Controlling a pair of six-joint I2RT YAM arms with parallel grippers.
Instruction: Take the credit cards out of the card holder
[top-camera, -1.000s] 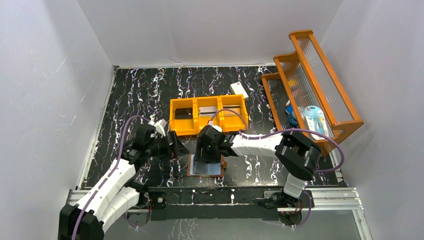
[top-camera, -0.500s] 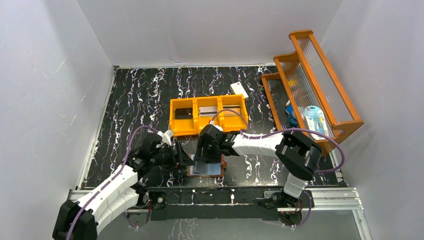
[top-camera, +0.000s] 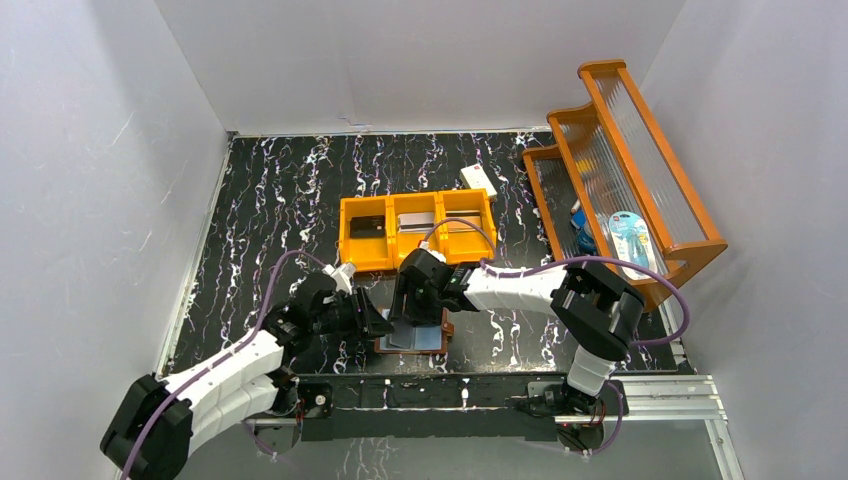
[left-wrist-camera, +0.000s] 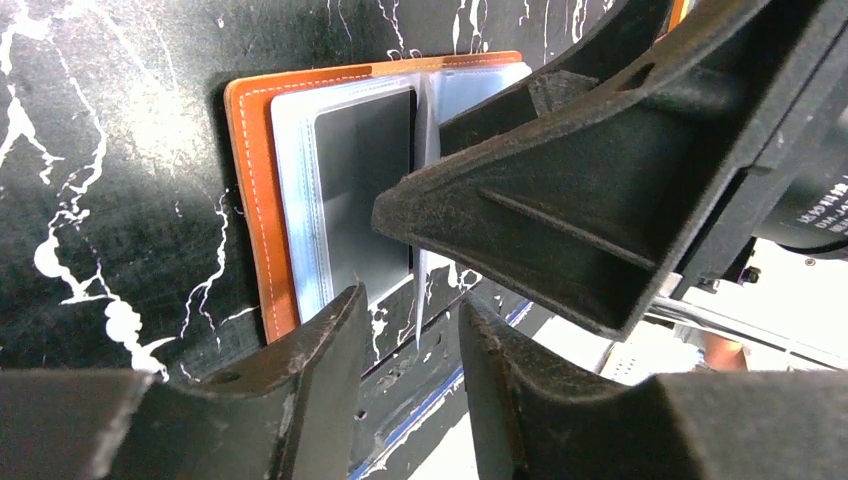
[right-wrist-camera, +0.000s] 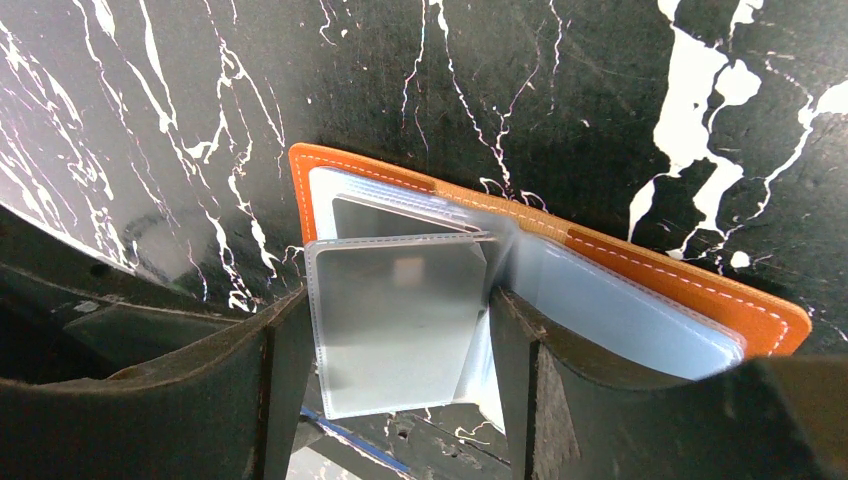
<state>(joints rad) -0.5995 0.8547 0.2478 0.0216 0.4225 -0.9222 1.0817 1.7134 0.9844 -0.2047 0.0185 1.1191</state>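
Lying open at the table's (top-camera: 280, 190) near edge, 6 o'clock of the orange tray (top-camera: 345, 235): card holder (top-camera: 425, 342). Over it, right gripper (right-wrist-camera: 398, 300), jaws wide, one finger on each side of a clear leaf holding a grey-silver card (right-wrist-camera: 395, 330). At the holder's 9 o'clock, left gripper (left-wrist-camera: 410, 320), jaws narrow but apart, gripping nothing.

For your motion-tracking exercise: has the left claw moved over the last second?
Yes. The left claw has shifted away from the orange tray, toward the card holder.
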